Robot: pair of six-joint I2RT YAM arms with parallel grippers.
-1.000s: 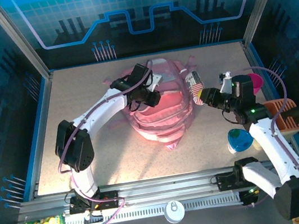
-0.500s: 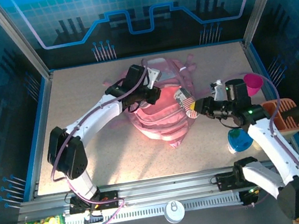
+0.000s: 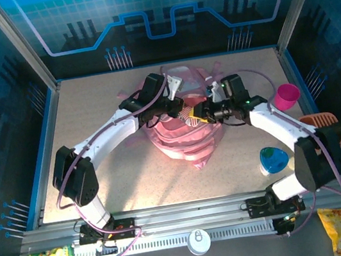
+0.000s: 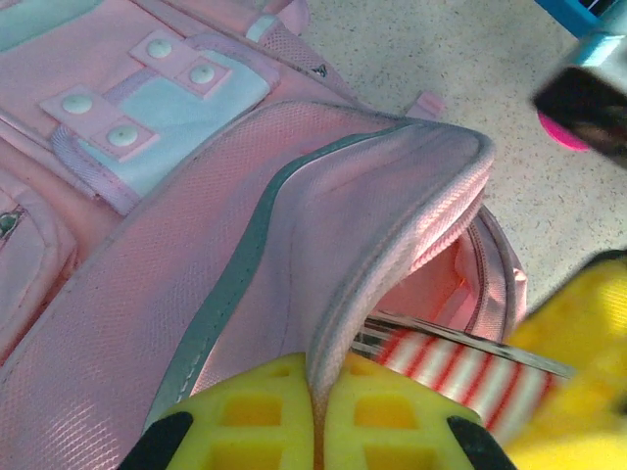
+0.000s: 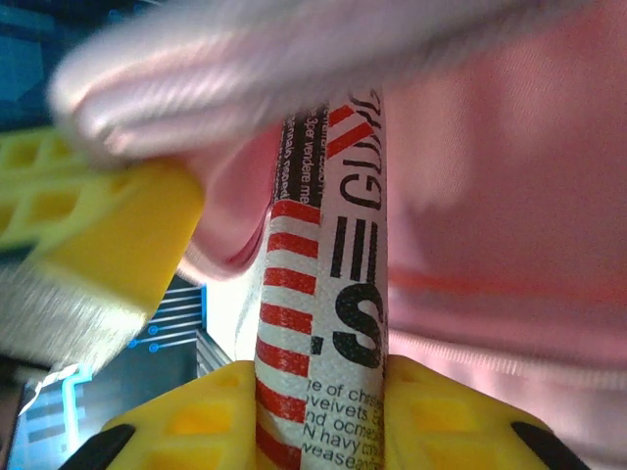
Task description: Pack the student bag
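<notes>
**Top view:** The bag [image 3: 183, 134] lies mid-tabletop [image 3: 89, 108], its mouth facing 3 o'clock. Your left tool [image 3: 178, 106] comes in from 9 o'clock and is closed on the bag's upper lip. Your right tool [image 3: 198, 116] comes in from 3 o'clock, clamped on a striped packet [image 3: 190, 119] at the mouth. A magenta cup [image 3: 287, 95] stands well apart at 3 o'clock.

**Left wrist:** The left tool [image 4: 315, 411] has its pads together on the lip's edge, and the bag [image 4: 176, 274] gapes toward 3 o'clock. The packet [image 4: 460, 364] shows inside that gap. The grip is only on a thin fold, so if it slips the mouth will likely drop onto the packet.

**Right wrist:** The right tool [image 5: 318, 397] pinches the packet [image 5: 323, 255] by one end, with the bag [image 5: 490, 196] all around it. Held that way it may pivot or snag on the zip edge. The left tool's finger [image 5: 127, 235] is near at 9 o'clock, so you risk a knock. The black letters read "S", "E" and "GU", and the small print is too cropped to read.
</notes>
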